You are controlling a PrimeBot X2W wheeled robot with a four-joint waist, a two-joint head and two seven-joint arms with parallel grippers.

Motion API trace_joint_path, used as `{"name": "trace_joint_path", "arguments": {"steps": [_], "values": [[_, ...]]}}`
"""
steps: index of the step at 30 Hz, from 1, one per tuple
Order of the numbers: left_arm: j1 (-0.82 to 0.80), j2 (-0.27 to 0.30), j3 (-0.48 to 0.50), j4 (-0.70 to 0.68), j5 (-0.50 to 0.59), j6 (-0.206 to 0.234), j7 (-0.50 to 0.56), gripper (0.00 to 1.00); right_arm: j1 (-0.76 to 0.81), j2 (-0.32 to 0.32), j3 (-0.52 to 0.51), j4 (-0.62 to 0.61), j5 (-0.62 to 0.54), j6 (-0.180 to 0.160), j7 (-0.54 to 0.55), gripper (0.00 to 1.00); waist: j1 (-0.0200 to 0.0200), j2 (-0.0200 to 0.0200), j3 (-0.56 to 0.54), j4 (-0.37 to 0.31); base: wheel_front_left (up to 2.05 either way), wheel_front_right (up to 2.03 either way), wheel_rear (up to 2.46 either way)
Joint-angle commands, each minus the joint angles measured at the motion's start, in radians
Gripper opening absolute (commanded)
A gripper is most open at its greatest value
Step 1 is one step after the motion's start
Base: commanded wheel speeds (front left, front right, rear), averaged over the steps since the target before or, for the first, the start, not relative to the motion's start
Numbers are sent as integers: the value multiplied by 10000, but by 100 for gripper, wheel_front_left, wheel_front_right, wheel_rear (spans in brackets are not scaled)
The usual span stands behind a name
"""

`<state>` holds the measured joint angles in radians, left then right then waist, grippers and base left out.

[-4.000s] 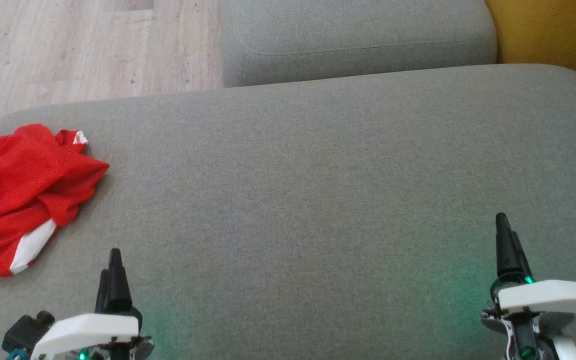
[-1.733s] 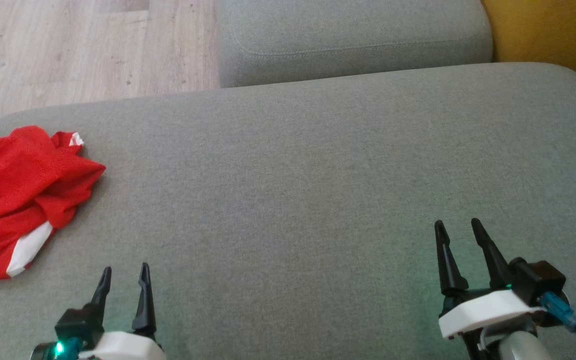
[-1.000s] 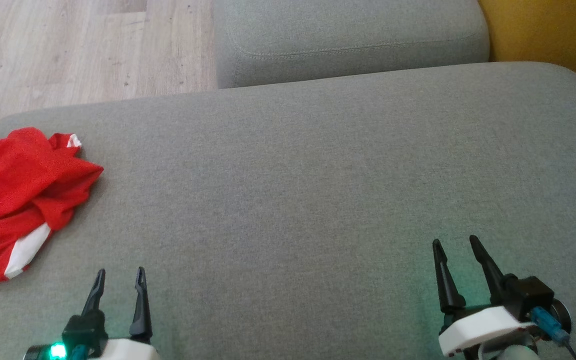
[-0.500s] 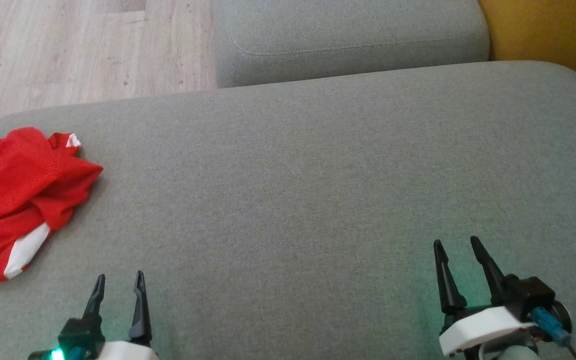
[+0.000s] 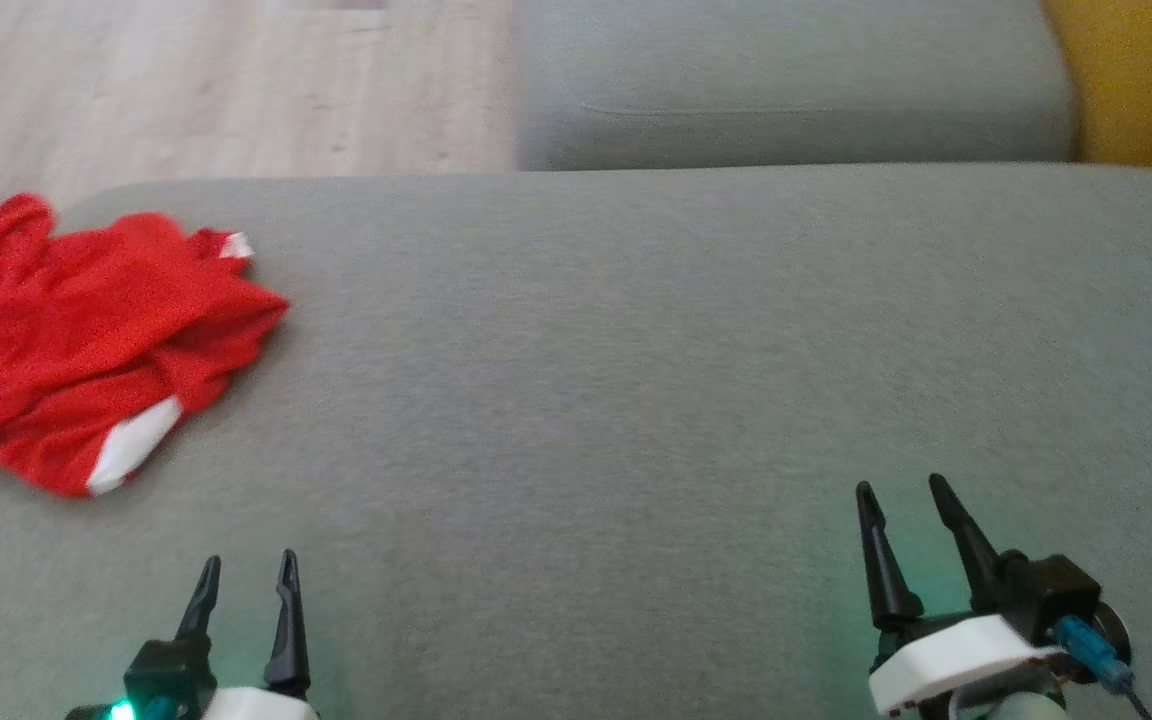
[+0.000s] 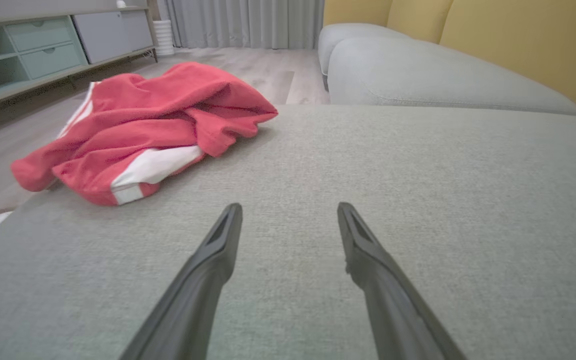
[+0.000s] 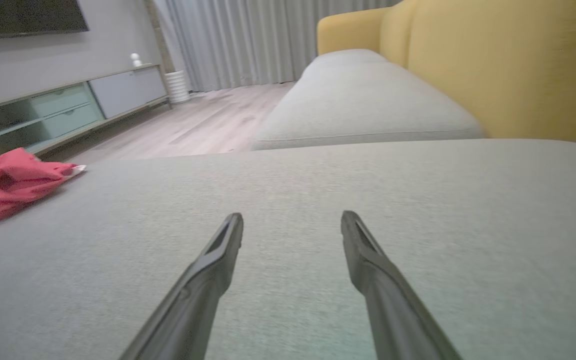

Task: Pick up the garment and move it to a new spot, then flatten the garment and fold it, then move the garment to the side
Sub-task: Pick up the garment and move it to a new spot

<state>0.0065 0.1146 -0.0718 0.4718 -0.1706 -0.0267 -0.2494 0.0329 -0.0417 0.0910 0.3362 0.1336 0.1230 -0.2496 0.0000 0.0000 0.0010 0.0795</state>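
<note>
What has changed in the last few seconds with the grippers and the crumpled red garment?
Both wrists rolled: fingers once edge-on now show side by side on the left gripper and right gripper, both open and empty. The head camera swung left, revealing more of the crumpled red and white garment, which lies unmoved on the grey fabric cushion.

I see the red garment (image 5: 96,350) with white stripes crumpled in a heap, far left on the grey cushion (image 5: 636,380).
</note>
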Motion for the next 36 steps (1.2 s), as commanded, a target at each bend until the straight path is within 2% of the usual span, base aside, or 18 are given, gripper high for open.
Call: {"name": "trace_joint_path", "arguments": {"steps": [1, 6, 12, 19, 23, 28, 33, 36], "values": [[-411, 92, 287, -197, -21, 6, -124, 100, -217, -85, 283, -295, 69, 77, -122, 100, 0, 0, -120, 632, 0, 0, 0], [-257, 241, 416, -35, -133, -29, -124, 100, -417, -85, 731, -218, 138, 77, -122, 100, 0, 0, -219, 1791, 0, 0, 0], [-101, 357, 600, -64, -297, -51, -124, 100, -611, -85, 1076, -151, 163, 77, -122, 100, 0, 0, -89, 2140, 0, 0, 0], [-752, 485, 982, -552, -791, -219, -122, 100, -982, -85, 1113, -320, -140, 77, -122, 100, 0, 0, 805, 2001, 0, 0, 0], [-1977, 884, 1219, -803, -1075, -363, 121, 100, -1347, -191, 979, -507, -535, 77, -122, 100, 0, 0, 1839, 1928, 0, 0, 0], [-4382, 1489, 1403, -646, -1427, -560, 667, 100, -1880, -717, 913, -940, -870, 77, -122, 100, 0, 0, 3414, 1997, 0, 0, 0], [-6940, 1795, 1285, 618, -1686, -713, 1195, 100, -1999, -1380, 757, -1524, -1142, 77, -122, 100, 0, 0, 4657, 2123, 0, 0, 0], [-8201, 1915, 1224, 1721, -1680, -644, 1483, 100, -1937, -1719, 669, -1954, -1263, 77, -115, 100, 0, 0, 5177, 2100, 0, 0, 0]]}}
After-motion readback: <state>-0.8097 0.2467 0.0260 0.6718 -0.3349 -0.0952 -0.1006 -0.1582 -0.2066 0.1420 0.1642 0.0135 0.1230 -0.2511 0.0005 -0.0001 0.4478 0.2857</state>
